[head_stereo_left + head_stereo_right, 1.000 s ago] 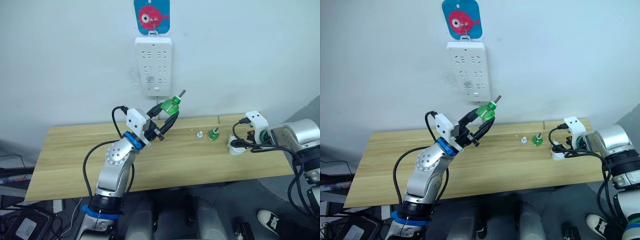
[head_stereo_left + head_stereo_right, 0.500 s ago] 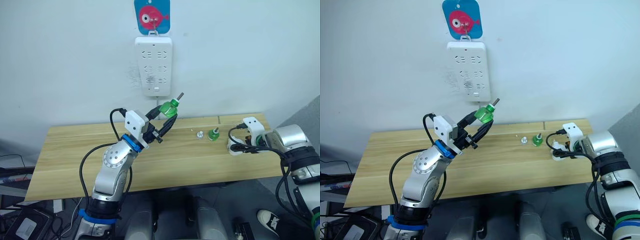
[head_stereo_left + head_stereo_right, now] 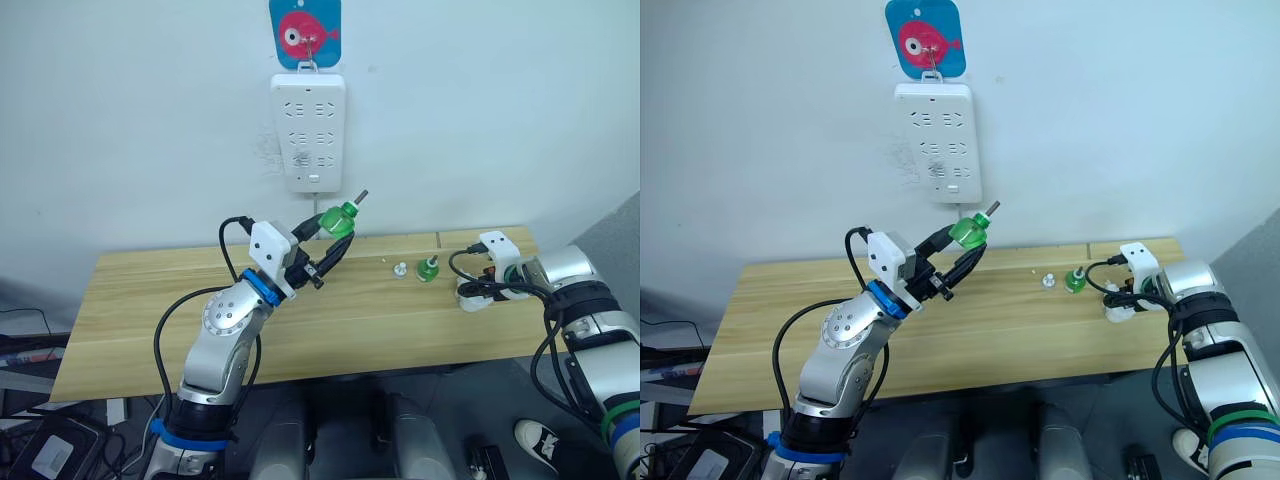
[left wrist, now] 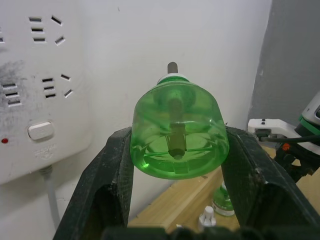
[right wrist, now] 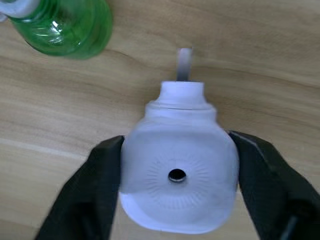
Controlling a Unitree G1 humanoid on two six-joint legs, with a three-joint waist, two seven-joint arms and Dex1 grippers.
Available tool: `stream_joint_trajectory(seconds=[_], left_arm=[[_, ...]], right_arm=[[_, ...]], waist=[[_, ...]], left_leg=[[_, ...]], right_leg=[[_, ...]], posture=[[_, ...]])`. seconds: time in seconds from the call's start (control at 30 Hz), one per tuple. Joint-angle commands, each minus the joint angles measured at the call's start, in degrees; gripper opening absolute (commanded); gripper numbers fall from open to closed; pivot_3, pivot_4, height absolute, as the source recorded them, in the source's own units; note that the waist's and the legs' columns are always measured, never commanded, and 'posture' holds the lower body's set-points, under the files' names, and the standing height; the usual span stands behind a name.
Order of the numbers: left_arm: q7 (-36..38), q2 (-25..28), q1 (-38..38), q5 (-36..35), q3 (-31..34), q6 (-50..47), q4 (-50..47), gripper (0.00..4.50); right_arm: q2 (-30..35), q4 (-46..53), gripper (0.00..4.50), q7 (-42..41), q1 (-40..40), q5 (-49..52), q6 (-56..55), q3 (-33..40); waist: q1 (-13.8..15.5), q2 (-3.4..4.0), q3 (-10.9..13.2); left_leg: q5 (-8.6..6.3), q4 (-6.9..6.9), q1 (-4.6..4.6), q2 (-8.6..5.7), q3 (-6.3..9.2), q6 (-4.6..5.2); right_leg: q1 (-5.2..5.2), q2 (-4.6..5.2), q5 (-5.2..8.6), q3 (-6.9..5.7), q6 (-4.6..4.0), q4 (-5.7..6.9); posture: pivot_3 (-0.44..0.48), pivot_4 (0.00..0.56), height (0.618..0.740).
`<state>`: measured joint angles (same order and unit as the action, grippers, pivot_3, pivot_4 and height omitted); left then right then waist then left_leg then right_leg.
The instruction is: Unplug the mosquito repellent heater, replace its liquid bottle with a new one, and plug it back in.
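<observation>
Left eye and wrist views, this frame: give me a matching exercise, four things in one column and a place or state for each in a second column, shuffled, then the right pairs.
Things:
1. green bottle with wick
2. mosquito repellent heater
3. second green bottle
4. power strip

Places or states:
A. hangs on the wall under a fish picture
B. held in the air between the left gripper's fingers
C. stands on the table beside a small white cap
D. lies on the table between the right gripper's fingers

Pairs: 1-B, 2-D, 3-C, 4-A
</observation>
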<state>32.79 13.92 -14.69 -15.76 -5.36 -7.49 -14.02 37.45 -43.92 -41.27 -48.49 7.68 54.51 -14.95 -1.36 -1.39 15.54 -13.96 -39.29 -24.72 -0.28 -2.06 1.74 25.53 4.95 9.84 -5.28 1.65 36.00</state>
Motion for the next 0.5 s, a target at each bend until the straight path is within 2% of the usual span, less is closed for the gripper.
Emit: stream_joint_trajectory(seconds=[0.03, 0.2, 0.3, 0.37, 0.4, 0.5], left_arm=[[1.01, 0.43, -0.56, -1.63, 0.11, -0.47, -2.46, 2.21], [2.41, 0.64, -1.84, -3.63, 0.64, -1.87, -1.16, 2.21], [7.06, 2.16, -1.25, -6.82, -0.27, -3.88, -1.95, 2.21], [10.16, 3.43, -0.73, -7.04, -1.16, -2.82, -1.59, 2.21], [11.74, 4.02, -0.55, -7.01, -1.77, -2.13, -1.36, 2.21], [17.39, 5.77, -0.39, -7.08, -3.89, 0.54, -1.27, 2.21]], right_arm=[[1.17, 0.22, 2.88, -2.59, -1.03, -1.31, 1.86, 0.18], [5.4, 4.25, 2.88, -7.2, -2.13, -0.76, 5.25, 1.9], [12.09, 17.23, 2.88, -19.15, 0.58, 3.54, 6.58, 0.36], [19.45, 29.34, 2.88, -30.41, 4.44, 10.04, 7.15, 1.23], [21.39, 32.17, 2.88, -33.34, 5.12, 13.08, 9.42, 2.41], [22.99, 31.36, 2.88, -38.76, 0.41, 25.97, 28.2, 9.75]], waist=[[-0.01, 0.0, 0.0], [0.06, 0.02, 0.01], [-0.08, 0.09, 0.05], [-0.1, 0.18, 0.1], [-0.14, 0.18, 0.11], [-0.42, 0.18, 0.11]], left_leg=[[0.0, 0.0, 0.0, 0.0, 0.0, 0.0], [0.0, 0.0, -0.01, -0.03, 0.0, 0.0], [0.0, 0.0, -0.02, -0.05, -0.04, 0.0], [-0.01, 0.03, -0.03, -0.03, 0.01, 0.01], [-0.01, 0.1, 0.01, -0.01, 0.05, 0.01], [-0.01, 0.16, 0.03, 0.08, 0.11, -0.01]], right_leg=[[0.0, 0.0, 0.0, 0.0, 0.0, 0.0], [0.01, 0.02, -0.01, -0.01, -0.01, -0.01], [0.03, 0.04, 0.0, 0.02, 0.01, -0.02], [0.07, 0.03, 0.05, -0.01, 0.08, -0.03], [0.03, 0.02, 0.09, -0.02, 0.14, -0.04], [0.01, -0.02, 0.1, -0.06, 0.13, -0.05]], posture=[[-0.08, 0.259, 0.74], [-0.093, 0.254, 0.74], [-0.109, 0.253, 0.74], [-0.123, 0.254, 0.74], [-0.125, 0.253, 0.74], [-0.139, 0.251, 0.74]])
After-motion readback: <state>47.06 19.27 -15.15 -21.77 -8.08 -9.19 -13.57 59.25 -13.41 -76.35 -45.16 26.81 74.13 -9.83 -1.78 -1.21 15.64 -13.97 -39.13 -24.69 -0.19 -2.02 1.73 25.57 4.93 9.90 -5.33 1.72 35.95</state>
